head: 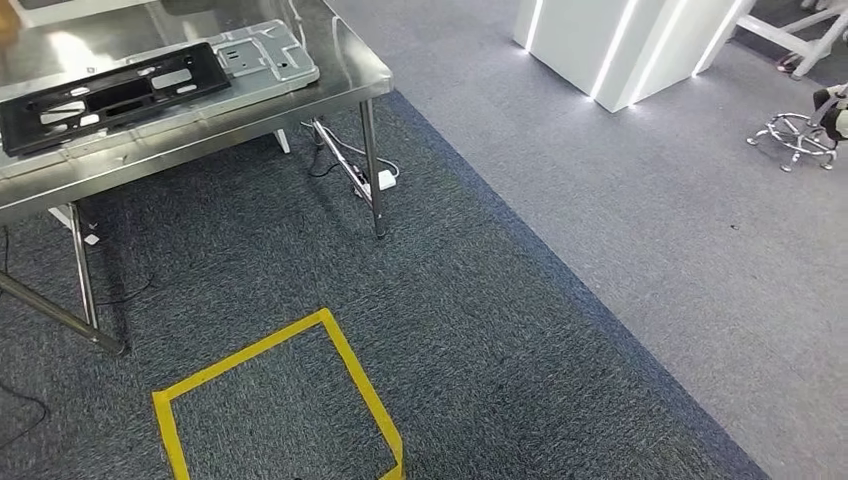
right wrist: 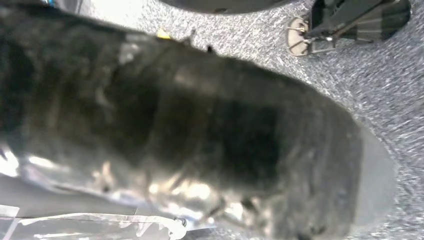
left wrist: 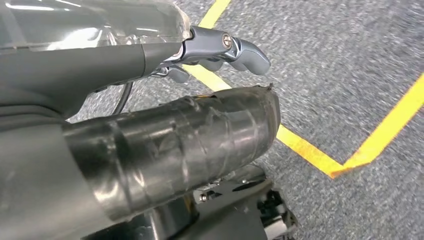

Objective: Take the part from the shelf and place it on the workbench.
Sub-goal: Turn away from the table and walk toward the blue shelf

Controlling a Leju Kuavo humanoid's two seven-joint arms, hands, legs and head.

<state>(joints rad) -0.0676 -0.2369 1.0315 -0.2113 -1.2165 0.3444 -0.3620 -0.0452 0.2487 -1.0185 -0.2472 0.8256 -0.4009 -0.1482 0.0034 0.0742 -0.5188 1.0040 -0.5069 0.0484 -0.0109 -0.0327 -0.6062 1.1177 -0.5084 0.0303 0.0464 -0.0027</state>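
Observation:
On the steel workbench (head: 345,80) at the upper left lies a long black frame part (head: 110,95), resting on a silver sheet-metal part (head: 265,55). In the left wrist view my left hand (left wrist: 200,95) hangs over the grey carpet: its tape-wrapped thumb (left wrist: 200,140) stands apart from its dark fingers (left wrist: 240,50), and nothing lies between them. Seen from the right wrist, my right hand (right wrist: 210,140) is a blurred dark taped thumb that hides its fingers.
A yellow tape square (head: 345,370) marks the carpet in front of the bench; its lines (left wrist: 305,147) run under my left hand. A power strip with cables (head: 375,182) lies by the bench leg. A white lit pillar (head: 610,45) and a chrome chair base (head: 795,135) stand at the far right.

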